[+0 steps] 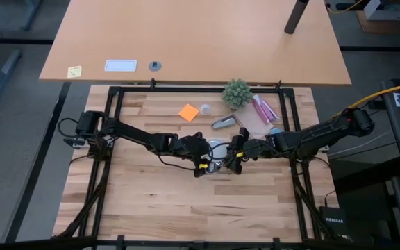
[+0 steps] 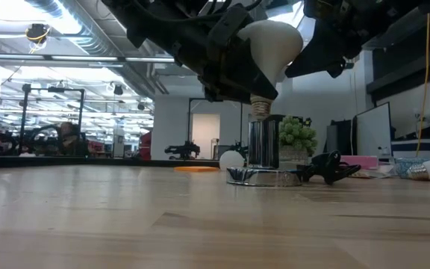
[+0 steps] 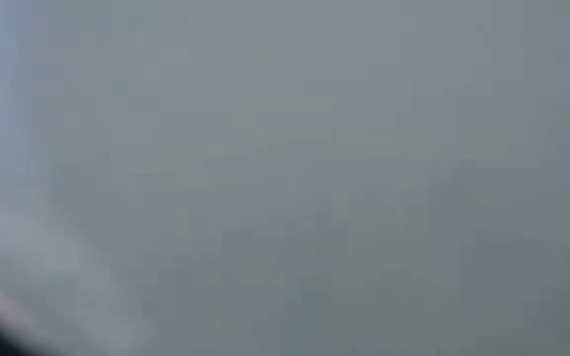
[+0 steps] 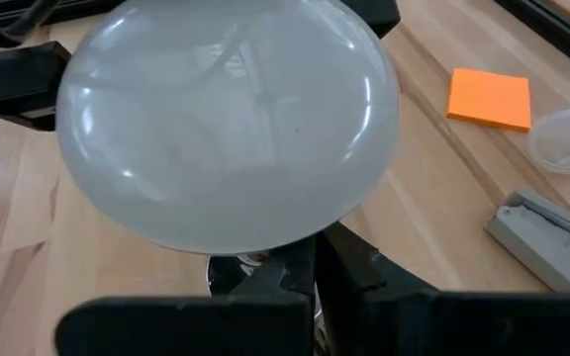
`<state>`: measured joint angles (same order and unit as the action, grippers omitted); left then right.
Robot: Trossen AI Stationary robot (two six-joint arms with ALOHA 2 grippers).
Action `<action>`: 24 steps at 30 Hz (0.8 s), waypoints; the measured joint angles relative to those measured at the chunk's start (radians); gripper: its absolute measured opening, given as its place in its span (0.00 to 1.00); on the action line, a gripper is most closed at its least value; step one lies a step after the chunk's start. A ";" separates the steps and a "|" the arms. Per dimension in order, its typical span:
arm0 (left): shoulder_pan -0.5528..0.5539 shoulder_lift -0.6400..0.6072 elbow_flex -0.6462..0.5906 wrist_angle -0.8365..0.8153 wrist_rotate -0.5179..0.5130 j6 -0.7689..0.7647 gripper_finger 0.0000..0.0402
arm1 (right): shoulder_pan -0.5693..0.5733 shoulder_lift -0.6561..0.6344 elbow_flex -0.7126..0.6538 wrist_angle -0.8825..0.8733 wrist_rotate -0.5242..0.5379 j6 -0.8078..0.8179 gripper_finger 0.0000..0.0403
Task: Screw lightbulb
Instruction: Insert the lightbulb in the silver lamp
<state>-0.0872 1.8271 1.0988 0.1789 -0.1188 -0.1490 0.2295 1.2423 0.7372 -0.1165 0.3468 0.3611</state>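
The white frosted lightbulb (image 2: 278,39) is tilted, its head up and toward the table's right. Its threaded end (image 2: 260,107) is right at the mouth of the dark socket (image 2: 264,140), which stands on the shiny silver round base (image 2: 263,178). My left gripper (image 1: 201,151) holds the bulb. In the right wrist view the bulb's head (image 4: 226,124) fills much of the frame. My right gripper (image 1: 236,153) is shut, close beside the head on the right. I cannot tell whether it touches the head. The left wrist view is all grey blur. My left gripper pinches the bulb between its two fingers. It comes slanting down from the table's left. The bulb is tilted, its threaded end at the socket's mouth.
Behind the base lie a grey oblong metallic object (image 1: 223,123), an orange sticky pad (image 1: 188,112) and a small clear cup (image 1: 205,109). A small green plant (image 1: 236,92) and pink packets (image 1: 262,111) are at the back right. The base's black cord (image 2: 327,166) lies to its right.
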 joint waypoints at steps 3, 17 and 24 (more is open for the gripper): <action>0.000 0.000 0.000 -0.001 0.000 0.000 0.38 | 0.000 0.000 0.000 -0.001 -0.001 0.000 0.01; 0.000 0.074 -0.001 0.080 -0.001 0.026 0.38 | 0.000 -0.001 0.001 -0.089 -0.003 0.000 0.01; 0.000 0.078 0.001 0.076 0.000 0.054 0.38 | 0.000 -0.001 0.002 -0.098 -0.002 0.000 0.01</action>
<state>-0.0872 1.9048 1.0996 0.2546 -0.1184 -0.0945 0.2295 1.2411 0.7387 -0.2142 0.3443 0.3607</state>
